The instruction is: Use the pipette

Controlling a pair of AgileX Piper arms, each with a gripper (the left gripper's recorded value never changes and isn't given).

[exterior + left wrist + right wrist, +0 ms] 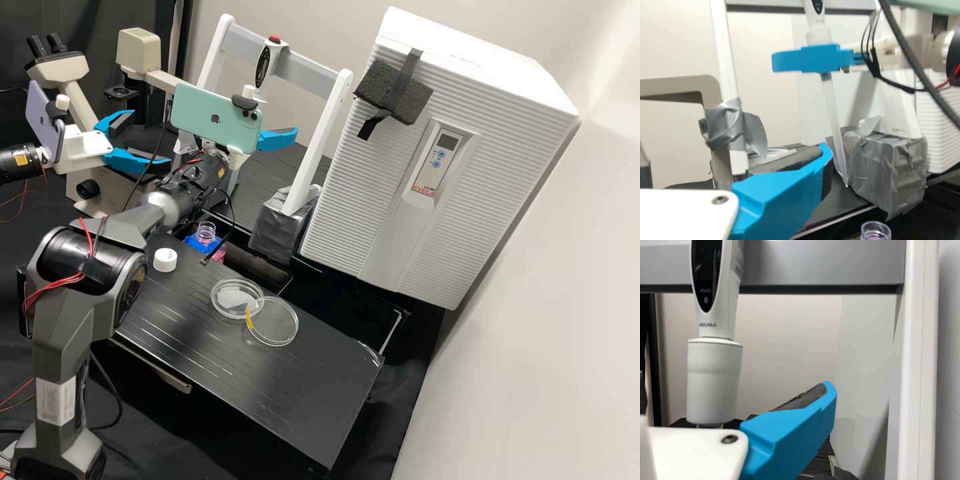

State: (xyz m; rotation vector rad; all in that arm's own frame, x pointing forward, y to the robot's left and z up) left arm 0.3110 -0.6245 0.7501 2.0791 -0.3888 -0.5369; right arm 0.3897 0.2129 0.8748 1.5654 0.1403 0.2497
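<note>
The white pipette [263, 62] hangs upright on a white stand [320, 127] at the back of the bench. My right gripper [273, 137] is open at the pipette's lower body; its blue finger [810, 58] crosses in front of the shaft, and the clear tip [839, 150] points down beside a taped block. From the right wrist, the pipette [715, 340] stands close beside my own finger [790, 432], not pinched. My left gripper [130, 140] is open and holds nothing, left of the stand near the microscope; its finger [785, 192] is low in the left wrist view.
On the black platform [300, 393] lie a petri dish [235, 295] and its lid [273, 321], with a yellow mark on the lid's rim. An uncapped bottle of pink liquid [208, 237] and its white cap [165, 260] stand behind. A big white machine [433, 167] fills the right.
</note>
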